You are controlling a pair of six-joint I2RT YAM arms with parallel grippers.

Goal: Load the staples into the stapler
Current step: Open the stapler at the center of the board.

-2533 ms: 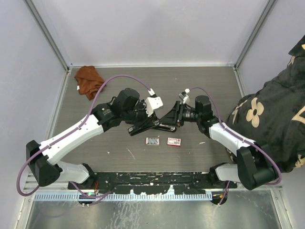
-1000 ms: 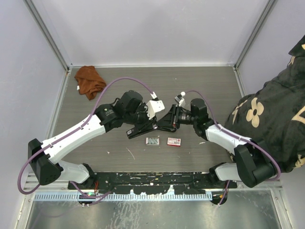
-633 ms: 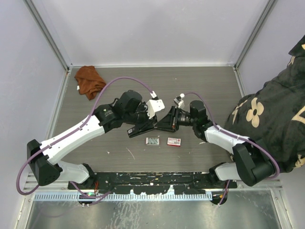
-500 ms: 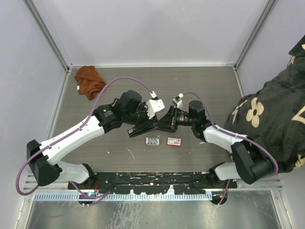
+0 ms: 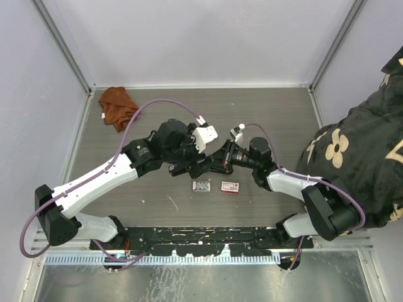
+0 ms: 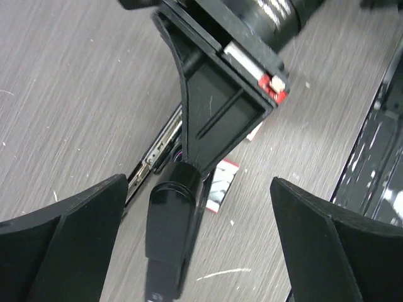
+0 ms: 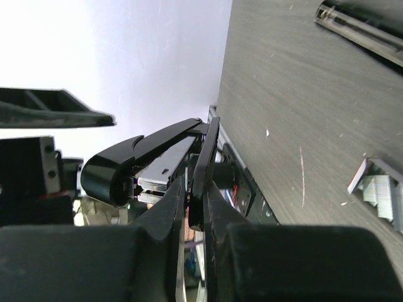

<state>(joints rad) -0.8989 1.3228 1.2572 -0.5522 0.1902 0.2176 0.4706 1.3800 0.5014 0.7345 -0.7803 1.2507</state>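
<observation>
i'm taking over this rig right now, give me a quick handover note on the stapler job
Left gripper: open wide, fingers either side of the stapler, not touching it.
Right gripper: shut on a thin black part of the stapler, holding it above the table.
Staples tray: on the table just on the near side of the grippers, with the red-and-white box beside it on the robot's right.
Done: the stapler is up and held by the right arm alone; its metal channel shows.
Left: pick a strip, seat it in the channel, close the stapler. No strip picked up yet.
</observation>
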